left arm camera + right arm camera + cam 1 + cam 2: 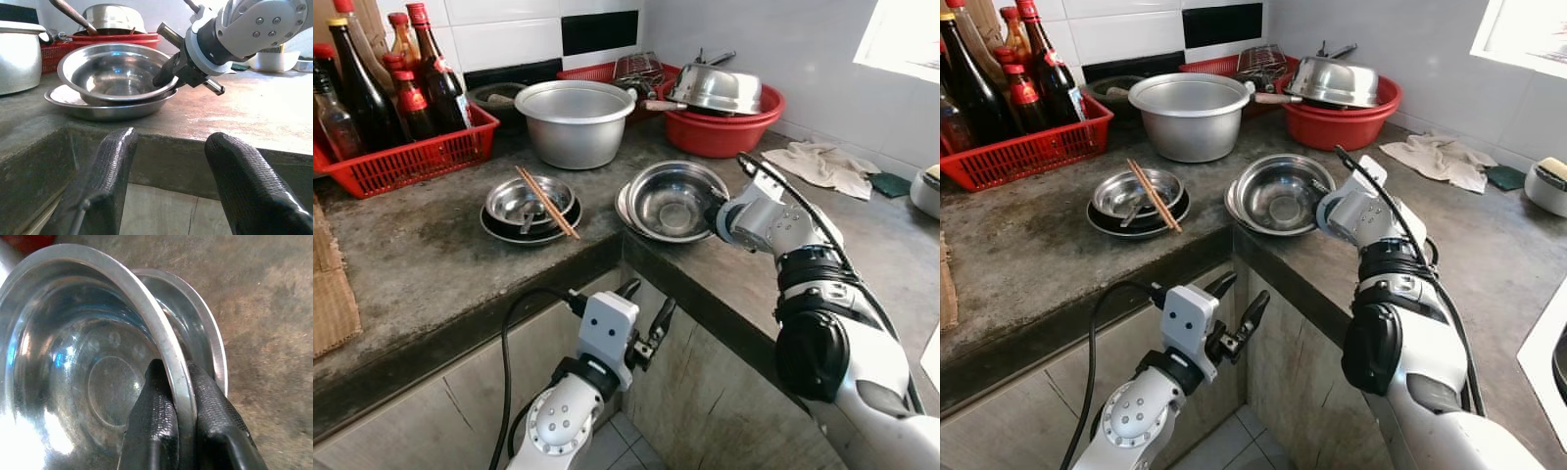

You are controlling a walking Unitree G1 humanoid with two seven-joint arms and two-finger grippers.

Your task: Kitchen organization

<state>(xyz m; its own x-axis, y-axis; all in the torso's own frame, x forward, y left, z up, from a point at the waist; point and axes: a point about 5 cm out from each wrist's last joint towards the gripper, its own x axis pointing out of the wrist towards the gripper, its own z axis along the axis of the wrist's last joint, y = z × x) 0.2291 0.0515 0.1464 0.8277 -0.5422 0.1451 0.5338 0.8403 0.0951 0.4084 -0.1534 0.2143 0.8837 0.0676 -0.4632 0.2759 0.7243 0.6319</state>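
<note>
A steel bowl (674, 199) is sitting mouth-up at the inner corner of the grey concrete counter (421, 255), nested in a wider steel plate (105, 105) whose rim is peeking out around it. The right gripper (178, 396) is pinching the bowl's near rim, one black finger (154, 401) lying inside the bowl and the other outside the wall, jaws clamped on the metal. In the head views the fingertips are hidden behind the wrist housing, so the grip is reading clearly from the wrist cameras alone. Being round, the bowl has no long axis; its rim is looking slightly tilted against the plate on the gripped side.

Just to its left, a smaller steel bowl (524, 199) is resting on a dark plate, with a pair of chopsticks (546, 201) lying diagonally across it, tips pointing toward the counter edge.

Behind, a large aluminium pot (574, 121) is standing upright. A red basin (724, 132) is holding an upturned steel pot, its contents underneath being hidden. A red basket (406, 159) of dark bottles is partly cut off at the frame's left edge. A crumpled cloth (822, 164) is lying at right.

The left gripper (646, 318) is hovering in front of the counter edge, jaws apart and holding nothing.
</note>
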